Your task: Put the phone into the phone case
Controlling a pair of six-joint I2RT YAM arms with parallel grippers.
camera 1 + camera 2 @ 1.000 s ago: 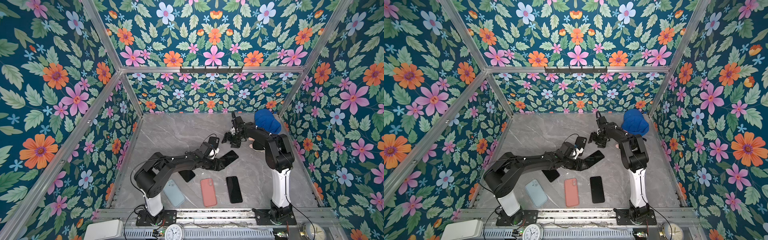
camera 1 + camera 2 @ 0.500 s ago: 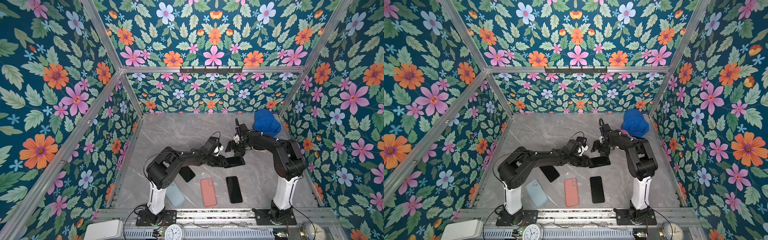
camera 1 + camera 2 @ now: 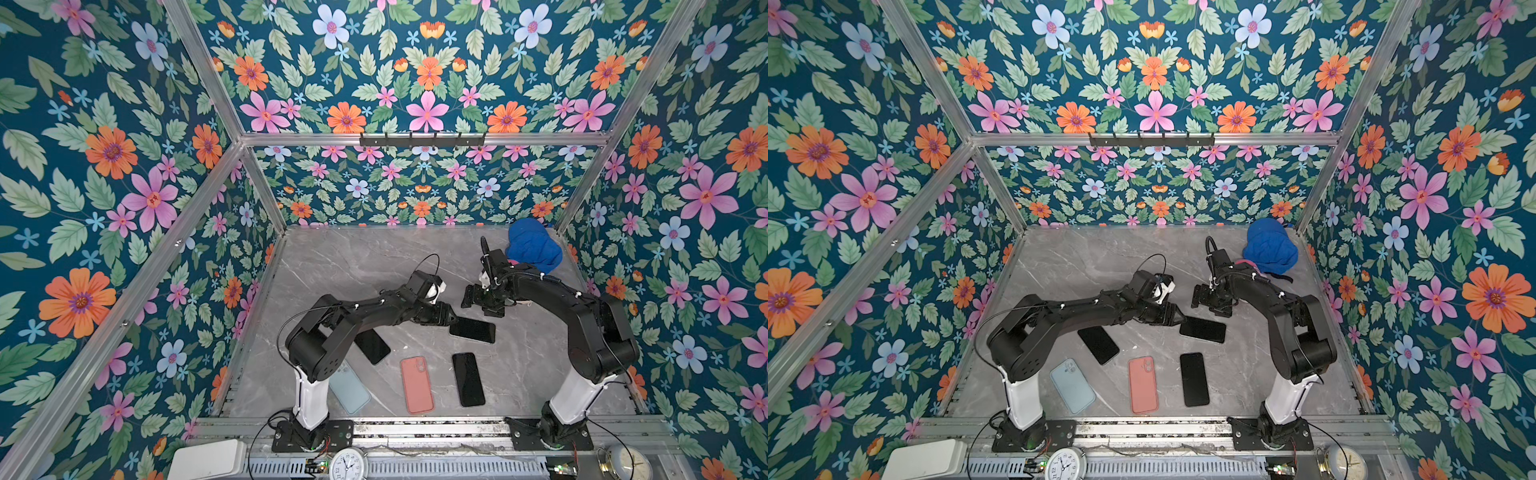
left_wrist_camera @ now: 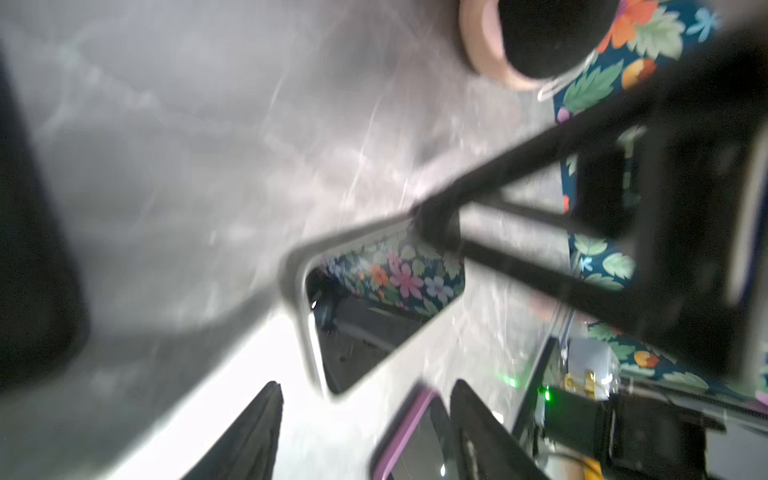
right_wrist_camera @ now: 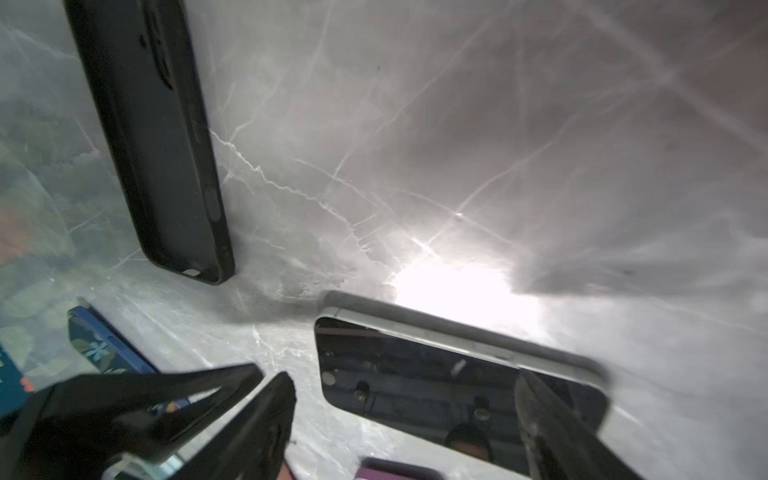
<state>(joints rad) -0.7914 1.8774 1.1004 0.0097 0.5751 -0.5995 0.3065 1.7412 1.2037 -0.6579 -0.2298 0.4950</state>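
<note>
Both grippers have converged mid-table: the right gripper, jaws wide, has swung from the back to hover over the black phone. The left gripper, fingers parted, has laid it flat, apart from the black phone case, so insertion remains undone.

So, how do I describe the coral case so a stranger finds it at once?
On the grey marble table, look along the front edge. Three flat things lie in a row; the coral case is the middle one, between a light blue case and a black phone. It alone is coral.
</note>
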